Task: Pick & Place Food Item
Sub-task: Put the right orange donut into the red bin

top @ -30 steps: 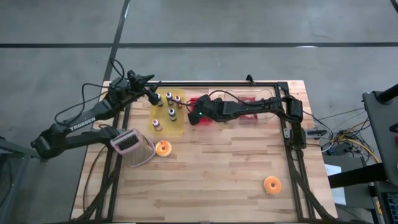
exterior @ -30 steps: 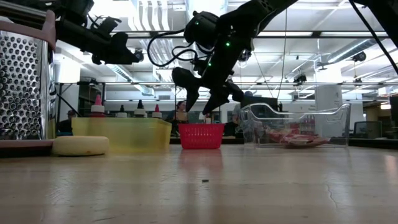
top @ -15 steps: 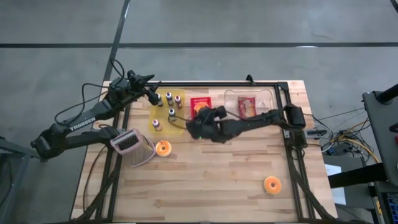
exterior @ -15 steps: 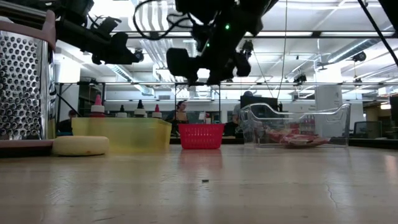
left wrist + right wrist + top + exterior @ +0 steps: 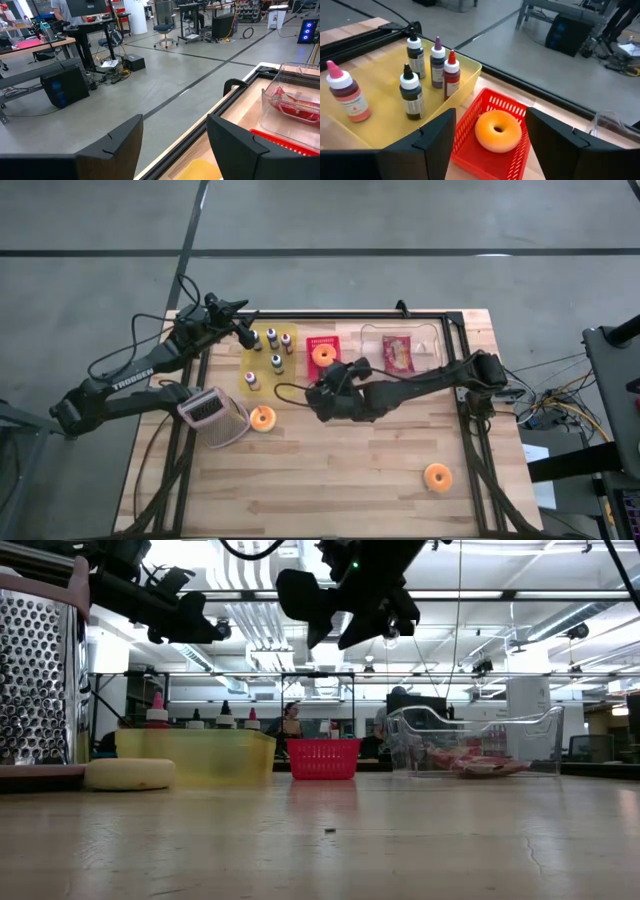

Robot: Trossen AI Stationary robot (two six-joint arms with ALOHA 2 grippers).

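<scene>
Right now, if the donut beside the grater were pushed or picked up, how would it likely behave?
The donut lies flat on the table, so a push would probably slide it, not roll it. Its thick ring shape looks easy to pinch. It sits close to the grater, which could block a sideways push.

Grey concrete floor [image 5: 165, 75] crossed by dark lines, desks [image 5: 30, 47] and an office chair [image 5: 164, 17] beyond, ceiling lights [image 5: 255, 565] glowing overhead.
</scene>
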